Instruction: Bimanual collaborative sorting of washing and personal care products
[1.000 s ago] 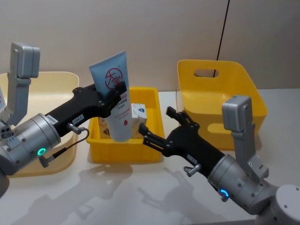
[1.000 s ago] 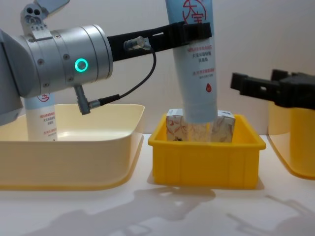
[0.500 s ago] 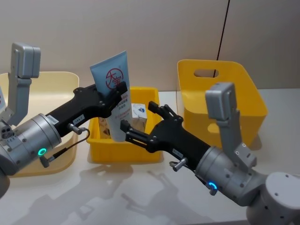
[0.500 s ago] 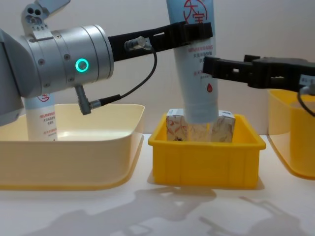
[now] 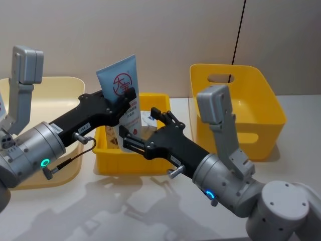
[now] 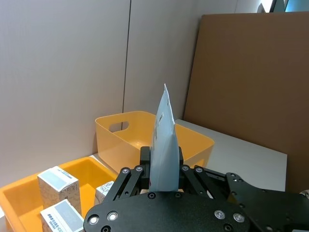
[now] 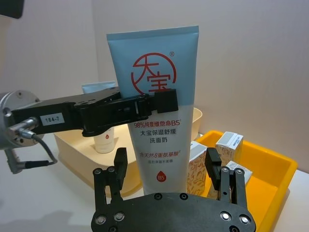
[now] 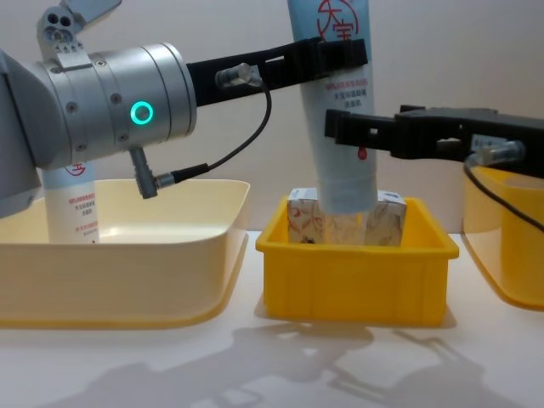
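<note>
A tall white squeeze tube (image 5: 120, 85) (image 8: 344, 110) with a light-blue crimped top and red round logo hangs upright over the small yellow bin (image 5: 165, 163) (image 8: 353, 272). My left gripper (image 5: 129, 100) (image 8: 342, 53) (image 6: 161, 166) is shut on its upper half. My right gripper (image 5: 143, 128) (image 8: 361, 132) (image 7: 166, 169) is open, one finger on each side of the tube's (image 7: 154, 111) lower half, with gaps showing. Small white cartons (image 8: 306, 219) (image 6: 58, 186) stand in the small bin. Another tube (image 8: 72, 208) stands in the cream bin (image 8: 127, 255).
A large yellow bin with a handle slot (image 5: 235, 108) (image 6: 145, 133) stands at the right, close behind my right arm. The cream bin (image 5: 55, 88) sits at the left under my left arm. White tabletop (image 8: 280, 365) lies in front of the bins.
My right gripper has swung left from beside the large yellow bin until its open fingers straddle the tube's lower half. The left gripper and tube have stayed put.
</note>
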Tool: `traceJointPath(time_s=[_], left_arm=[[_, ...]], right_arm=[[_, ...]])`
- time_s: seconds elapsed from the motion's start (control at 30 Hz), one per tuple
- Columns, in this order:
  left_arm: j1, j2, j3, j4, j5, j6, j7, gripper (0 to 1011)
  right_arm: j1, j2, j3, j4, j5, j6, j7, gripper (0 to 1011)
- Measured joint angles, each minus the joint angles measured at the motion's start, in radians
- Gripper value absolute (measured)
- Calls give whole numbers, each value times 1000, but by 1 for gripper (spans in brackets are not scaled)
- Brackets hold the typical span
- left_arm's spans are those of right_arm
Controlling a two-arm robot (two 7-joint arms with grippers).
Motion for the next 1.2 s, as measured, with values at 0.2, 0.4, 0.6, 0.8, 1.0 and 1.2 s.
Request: traceJointPath(time_s=[0.2,0.4,0.6,0.8,1.0,1.2], left_arm=[[0,0,0,0,0,0,0,259],[0,0,0,0,0,0,0,259],[0,0,0,0,0,0,0,259],[0,0,0,0,0,0,0,259],[0,0,0,0,0,0,0,259],[0,0,0,0,0,0,0,259]], right_arm=[[23,-21,-18,28,-23,9,-16,1001],[58,-51,-40,79,-47,11,-25,1001],[78,-73,-53,114,-62,10,-32,1001],[91,-92,-62,144,-75,9,-40,1001],[100,-104,-67,163,-84,8,-44,927],[105,-112,-70,174,-89,7,-48,759]])
